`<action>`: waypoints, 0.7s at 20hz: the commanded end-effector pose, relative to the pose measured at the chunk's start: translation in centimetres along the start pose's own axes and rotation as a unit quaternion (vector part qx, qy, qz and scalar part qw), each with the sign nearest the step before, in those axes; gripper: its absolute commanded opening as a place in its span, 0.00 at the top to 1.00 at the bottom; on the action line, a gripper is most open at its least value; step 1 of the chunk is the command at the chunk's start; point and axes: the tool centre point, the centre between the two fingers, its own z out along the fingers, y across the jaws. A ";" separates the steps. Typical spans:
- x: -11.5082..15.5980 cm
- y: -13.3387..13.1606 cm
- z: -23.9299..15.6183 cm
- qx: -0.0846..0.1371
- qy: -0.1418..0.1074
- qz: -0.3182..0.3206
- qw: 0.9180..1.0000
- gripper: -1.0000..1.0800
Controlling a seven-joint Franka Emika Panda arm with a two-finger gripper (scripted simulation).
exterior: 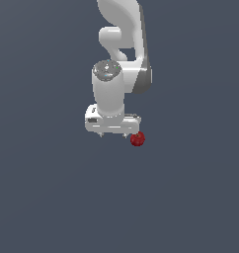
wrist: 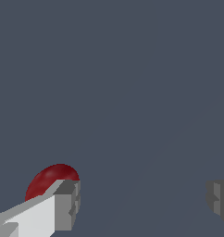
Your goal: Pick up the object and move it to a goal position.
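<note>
The object [exterior: 137, 139] is a small dark red roundish item lying on the grey surface. It sits just off the exterior view's right end of my white gripper [exterior: 113, 135], outside the fingers, not between them. In the wrist view the object [wrist: 48, 180] shows partly behind one fingertip [wrist: 67, 203]; the other fingertip [wrist: 220, 199] is far off across a wide gap. The gripper [wrist: 142, 203] is open and empty.
The plain dark grey surface [exterior: 190, 197] fills both views. The white arm [exterior: 122, 44] rises behind the gripper toward the top of the exterior view. No goal marker shows.
</note>
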 end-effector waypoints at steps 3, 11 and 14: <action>0.0 -0.1 0.1 0.000 -0.001 -0.002 1.000 0.04; -0.3 -0.2 0.7 0.001 -0.012 -0.024 1.000 0.04; -0.3 -0.2 0.7 0.001 -0.011 -0.022 1.000 0.04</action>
